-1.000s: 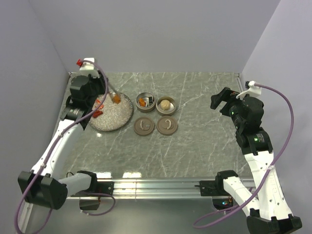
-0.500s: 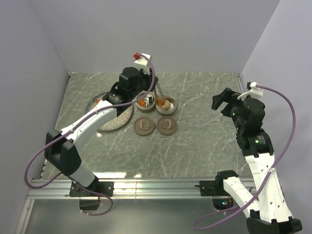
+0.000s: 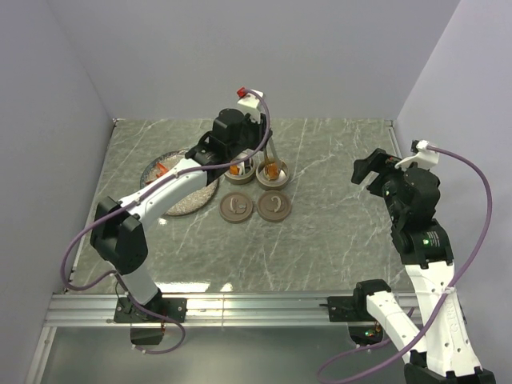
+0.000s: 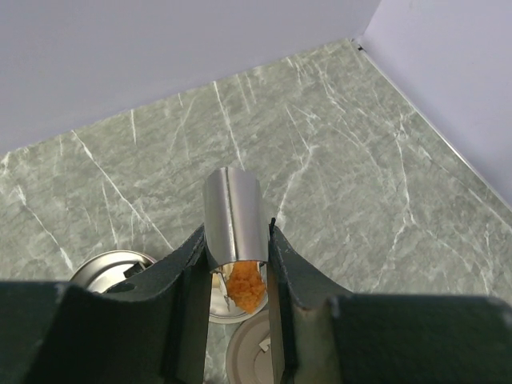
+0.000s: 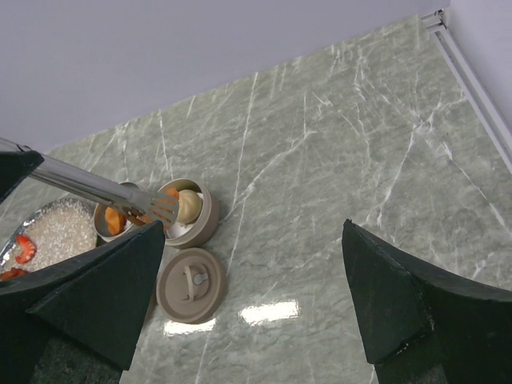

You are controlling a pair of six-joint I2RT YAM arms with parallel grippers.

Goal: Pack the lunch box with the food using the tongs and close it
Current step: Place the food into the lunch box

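My left gripper [image 4: 236,240] is shut on the silvery tongs [image 4: 234,214]. The tongs pinch an orange piece of food [image 4: 246,286]. In the top view the left gripper [image 3: 259,149] hangs over the lunch box's right tin [image 3: 273,173], which holds a tan bun [image 5: 187,206]; the tong tips [image 5: 154,208] sit above its rim. The left tin [image 3: 238,169] holds orange and white pieces. Two round lids [image 3: 236,207] [image 3: 274,206] lie in front of the tins. My right gripper [image 3: 370,170] is open and holds nothing, well off to the right of the tins.
A speckled grey plate [image 3: 188,196] sits left of the tins with red and orange pieces [image 3: 160,169] at its left side, a red one [image 5: 24,248] showing in the right wrist view. Walls stand at the back and both sides of the marble table [image 3: 336,216].
My left arm has swung right from the plate to above the tins, carrying the tongs. The right arm has barely moved.
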